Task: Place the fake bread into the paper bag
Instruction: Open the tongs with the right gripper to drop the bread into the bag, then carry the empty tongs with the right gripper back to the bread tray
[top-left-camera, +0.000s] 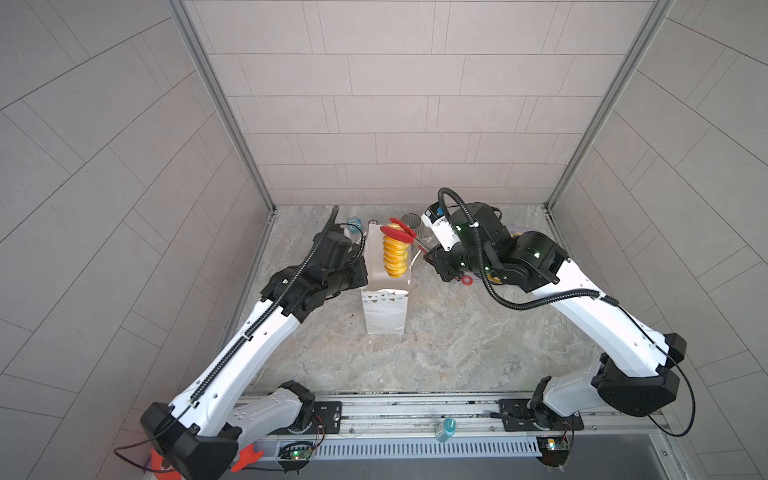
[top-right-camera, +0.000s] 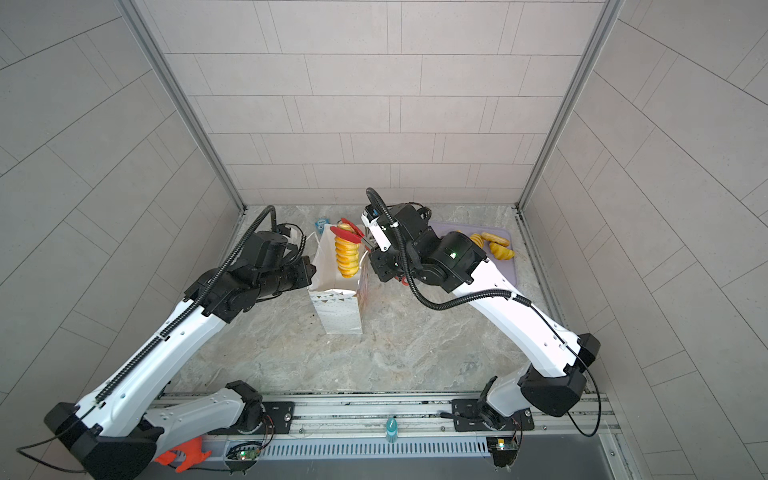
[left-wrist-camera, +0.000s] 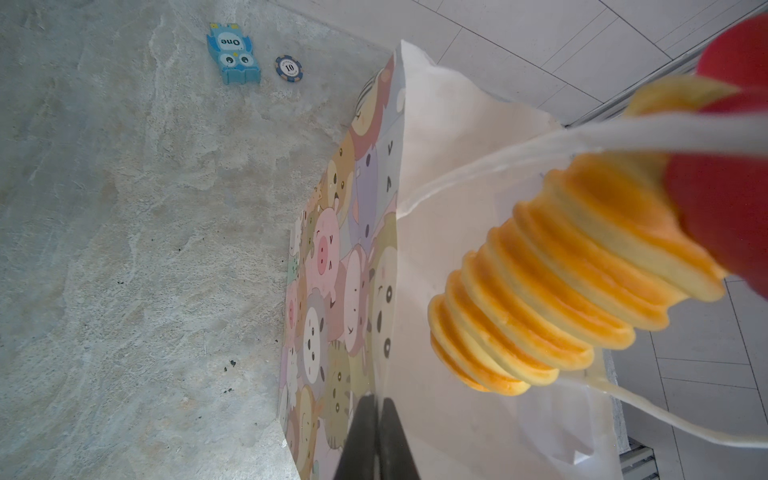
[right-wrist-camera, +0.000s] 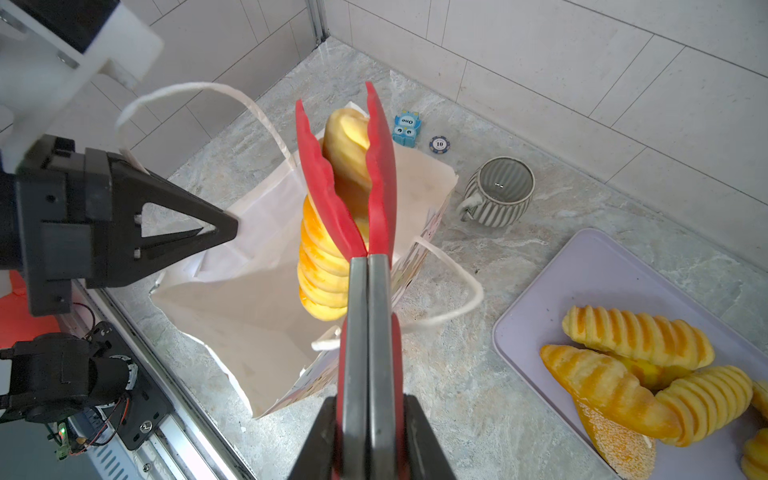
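Note:
A ribbed golden loaf of fake bread (top-left-camera: 394, 257) (right-wrist-camera: 322, 270) hangs end-down over the open mouth of the paper bag (top-left-camera: 384, 316) (right-wrist-camera: 249, 324). The red tips of metal tongs (right-wrist-camera: 345, 199) pinch its upper end. My right gripper (right-wrist-camera: 368, 411) (top-left-camera: 428, 249) is shut on the tongs' handles. On the bag's left wall my left gripper (left-wrist-camera: 376, 415) (top-left-camera: 363, 270) is shut on the rim, holding the mouth open. The wrist view there shows the loaf (left-wrist-camera: 561, 282) close beside the cartoon-printed bag (left-wrist-camera: 328, 291). More fake bread (right-wrist-camera: 640, 336) (top-right-camera: 500, 250) lies on the lilac tray (right-wrist-camera: 540, 299).
A striped grey mug (right-wrist-camera: 498, 191) stands behind the bag, between it and the tray. A blue owl block (left-wrist-camera: 233, 54) and a poker chip (left-wrist-camera: 289, 68) lie near the back wall. Tiled walls close in the back and both sides.

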